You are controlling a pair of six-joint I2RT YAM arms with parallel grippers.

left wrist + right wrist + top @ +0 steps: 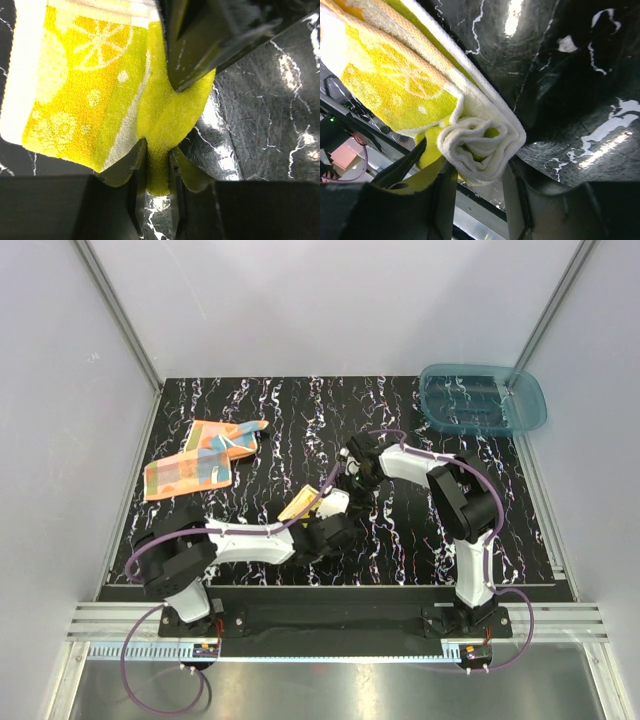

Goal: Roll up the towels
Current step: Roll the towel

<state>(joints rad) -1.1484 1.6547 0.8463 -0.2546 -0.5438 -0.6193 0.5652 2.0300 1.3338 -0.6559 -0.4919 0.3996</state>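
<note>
The yellow towel [303,503] with pale citrus markings is partly rolled and held by my left gripper at the table's middle. My left gripper [157,160] is shut on a yellow fold [165,112] of it. My right gripper [477,175] is part open around the white rolled end of the yellow towel [480,147]. In the top view the right gripper [343,485] sits just right of the towel and the left gripper [315,525] just below it. The orange towel [200,462] with light-blue and white patches lies flat at the far left.
A translucent teal bin [484,399] stands at the far right corner. The black marbled table [400,540] has grey walls on three sides and a metal rail along its near edge.
</note>
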